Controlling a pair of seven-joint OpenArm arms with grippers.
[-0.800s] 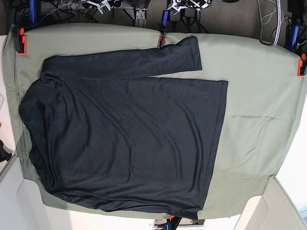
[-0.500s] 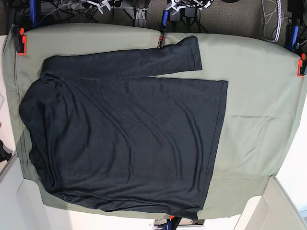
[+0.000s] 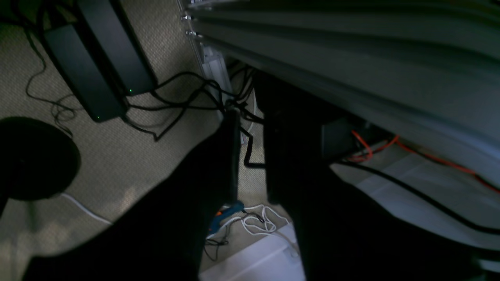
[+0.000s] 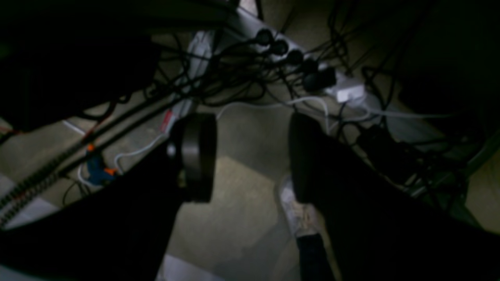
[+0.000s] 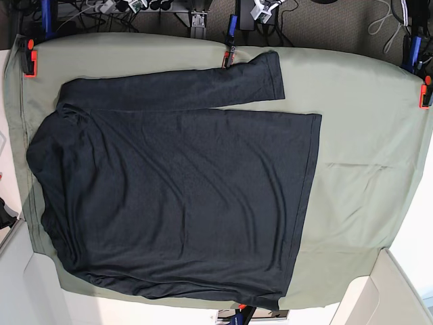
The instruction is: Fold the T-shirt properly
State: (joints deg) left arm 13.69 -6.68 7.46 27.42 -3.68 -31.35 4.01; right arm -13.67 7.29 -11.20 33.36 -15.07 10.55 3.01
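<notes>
The dark charcoal T-shirt (image 5: 176, 196) lies spread flat on the olive-green table cloth (image 5: 365, 135), collar end to the left and hem to the right. One long sleeve (image 5: 203, 84) stretches along the far side. Neither wrist view shows the shirt. In the left wrist view my left gripper (image 3: 250, 128) hangs over the floor beside the table frame, with a narrow empty gap between its dark fingers (image 3: 230, 156). My right gripper (image 4: 250, 132) is also above the floor and cables, open wide and holding nothing.
Orange clamps (image 5: 28, 57) (image 5: 425, 91) (image 5: 228, 57) pin the cloth at the table's edges. Cables and power strips (image 4: 312, 74) cover the floor beyond the far edge. A white bin corner (image 5: 379, 291) sits at the near right.
The white arm parts at the top edge of the base view have shifted a little. The shirt has not moved.
</notes>
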